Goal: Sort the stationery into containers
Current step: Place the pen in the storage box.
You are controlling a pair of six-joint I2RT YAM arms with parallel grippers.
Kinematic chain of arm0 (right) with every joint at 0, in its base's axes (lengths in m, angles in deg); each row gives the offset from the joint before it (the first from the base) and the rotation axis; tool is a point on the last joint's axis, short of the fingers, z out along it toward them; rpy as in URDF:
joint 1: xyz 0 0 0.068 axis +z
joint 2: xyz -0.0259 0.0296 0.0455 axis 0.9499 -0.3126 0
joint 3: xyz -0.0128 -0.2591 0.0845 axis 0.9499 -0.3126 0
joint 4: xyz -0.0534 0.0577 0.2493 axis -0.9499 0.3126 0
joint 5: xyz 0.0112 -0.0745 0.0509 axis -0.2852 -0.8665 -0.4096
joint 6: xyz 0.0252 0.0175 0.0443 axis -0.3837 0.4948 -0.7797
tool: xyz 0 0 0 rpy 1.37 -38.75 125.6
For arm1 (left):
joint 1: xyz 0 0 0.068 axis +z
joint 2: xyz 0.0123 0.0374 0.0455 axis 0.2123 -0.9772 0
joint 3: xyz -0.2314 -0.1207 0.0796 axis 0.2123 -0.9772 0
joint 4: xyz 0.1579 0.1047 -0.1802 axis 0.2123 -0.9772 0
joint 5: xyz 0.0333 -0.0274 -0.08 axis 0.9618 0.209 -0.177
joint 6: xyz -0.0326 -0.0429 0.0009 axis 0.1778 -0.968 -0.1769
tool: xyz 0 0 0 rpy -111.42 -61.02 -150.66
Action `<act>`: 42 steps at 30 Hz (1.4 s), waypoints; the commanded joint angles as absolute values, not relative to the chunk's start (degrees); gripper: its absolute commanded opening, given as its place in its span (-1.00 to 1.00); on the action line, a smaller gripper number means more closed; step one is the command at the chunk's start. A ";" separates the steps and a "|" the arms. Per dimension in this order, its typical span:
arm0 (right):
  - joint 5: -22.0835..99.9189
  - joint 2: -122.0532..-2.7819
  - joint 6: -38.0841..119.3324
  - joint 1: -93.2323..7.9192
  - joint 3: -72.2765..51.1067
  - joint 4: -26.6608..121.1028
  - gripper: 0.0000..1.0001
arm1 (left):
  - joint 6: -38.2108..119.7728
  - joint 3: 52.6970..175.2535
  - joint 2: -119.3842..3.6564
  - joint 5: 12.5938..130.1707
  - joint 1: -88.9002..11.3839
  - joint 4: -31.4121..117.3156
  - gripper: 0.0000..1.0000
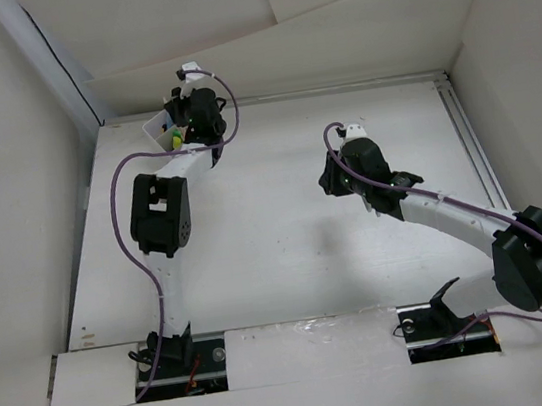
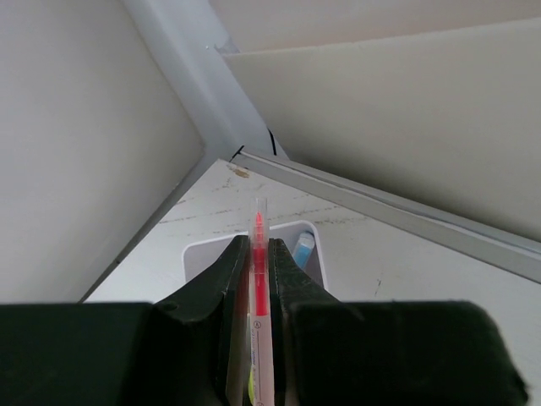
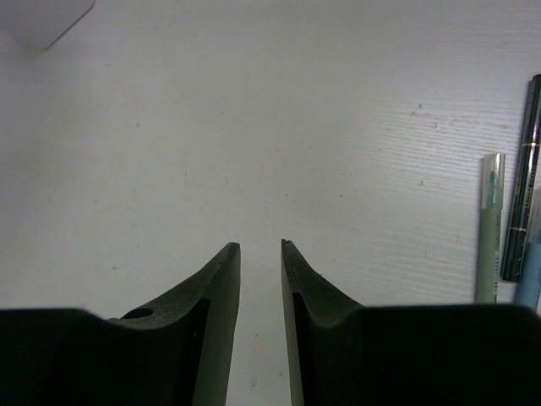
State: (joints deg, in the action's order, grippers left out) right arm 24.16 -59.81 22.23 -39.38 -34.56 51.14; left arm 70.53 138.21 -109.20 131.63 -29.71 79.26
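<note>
My left gripper (image 2: 259,243) is shut on a red pen (image 2: 259,222) with a clear cap. It holds the pen above the small white container (image 2: 199,251) in the far left corner of the table. A light blue item (image 2: 303,249) lies inside the container, and a yellow-green bit shows beside the pen. From above, the left gripper (image 1: 180,125) hangs over the container (image 1: 157,128). My right gripper (image 3: 260,245) is open over bare table, nothing between its fingers. In the top view the right gripper (image 1: 335,181) is at mid-table.
Three pens lie side by side at the right edge of the right wrist view: a grey-green pen (image 3: 489,228), a black pen (image 3: 524,178) and a light blue pen (image 3: 531,271). A white rounded corner (image 3: 46,17) shows at its top left. Walls (image 2: 84,152) close in the far left corner.
</note>
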 commanded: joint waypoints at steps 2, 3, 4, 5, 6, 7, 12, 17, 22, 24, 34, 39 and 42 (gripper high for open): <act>23.45 -60.17 23.01 -38.65 -33.75 47.24 -0.36 | 73.62 138.84 -109.72 133.61 -29.49 84.88 -1.00; 23.45 -60.17 23.01 -38.65 -33.75 47.24 -0.36 | 73.63 138.84 -109.72 134.13 -29.49 85.40 -1.00; 23.45 -60.17 23.01 -38.65 -33.75 47.24 -0.36 | 73.63 138.84 -109.72 134.14 -29.49 85.41 -1.00; 23.45 -60.17 23.01 -38.65 -33.75 47.24 -0.36 | 73.63 138.05 -109.72 134.14 -29.49 86.02 -1.00; 23.45 -60.17 23.01 -38.65 -33.75 47.24 -0.36 | 74.15 138.05 -110.33 134.14 -29.49 86.55 -1.00; 22.93 -60.17 23.01 -38.65 -33.75 47.24 -0.36 | 74.16 138.05 -110.34 134.83 -29.49 86.55 -1.00; 23.02 -60.17 23.01 -38.65 -34.27 47.24 -0.36 | 74.85 135.68 -110.87 134.84 -29.49 89.27 -0.98; 23.02 -59.65 23.01 -38.65 -34.28 47.24 -0.36 | 75.74 135.59 -111.48 136.07 -29.49 90.59 -0.98; 23.01 -59.12 23.01 -38.65 -34.28 47.24 -0.36 | 75.74 135.06 -111.48 136.60 -30.01 91.12 -0.96; 23.02 -59.12 23.01 -38.65 -34.28 47.24 -0.36 | 75.74 133.92 -110.95 136.60 -30.01 91.74 -0.91; 21.61 -57.98 23.01 -38.65 -35.33 47.24 -0.36 | 73.63 129.61 -105.60 136.95 -31.07 90.96 -0.35; 19.34 -56.84 21.86 -39.26 -35.33 47.24 -0.36 | 69.15 129.08 -100.59 135.90 -32.21 87.44 -0.35; 13.81 -55.61 19.50 -41.27 -36.56 48.64 -0.36 | 65.20 130.31 -96.46 134.76 -34.05 82.26 -0.38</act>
State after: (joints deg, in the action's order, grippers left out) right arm 20.05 -58.59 21.51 -39.58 -36.05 49.98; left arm 69.92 128.72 -105.09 135.46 -32.73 83.92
